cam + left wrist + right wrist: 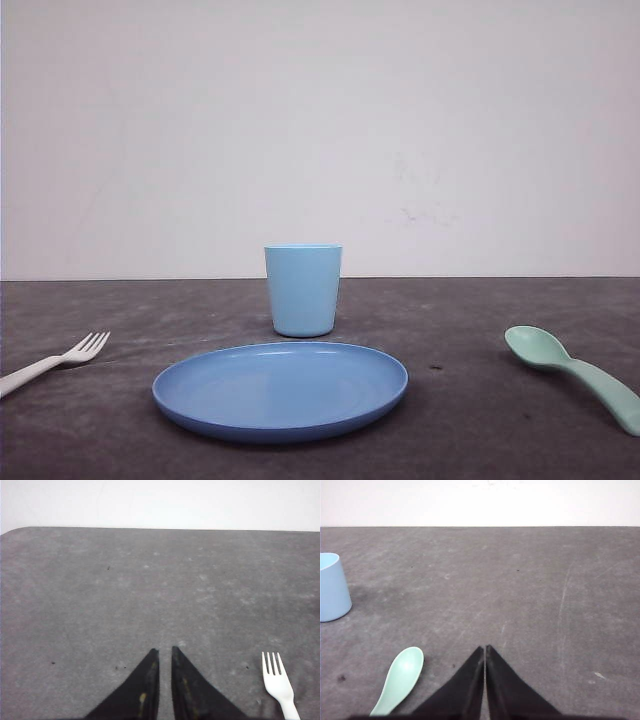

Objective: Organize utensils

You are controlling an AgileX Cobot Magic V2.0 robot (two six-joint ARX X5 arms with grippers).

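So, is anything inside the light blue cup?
Cannot tell. The front view looks at the cup side-on, so its wall hides the interior; nothing sticks up above the rim. The fork and spoon lie on the table.

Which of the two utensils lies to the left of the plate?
The white fork; the mint-green spoon lies to the right of the blue plate.

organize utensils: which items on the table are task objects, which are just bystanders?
Task objects:
- white fork, table's left side
- mint-green spoon, right side

Bystanders:
- light blue cup, upright, behind the plate
- blue plate, center, nothing on it
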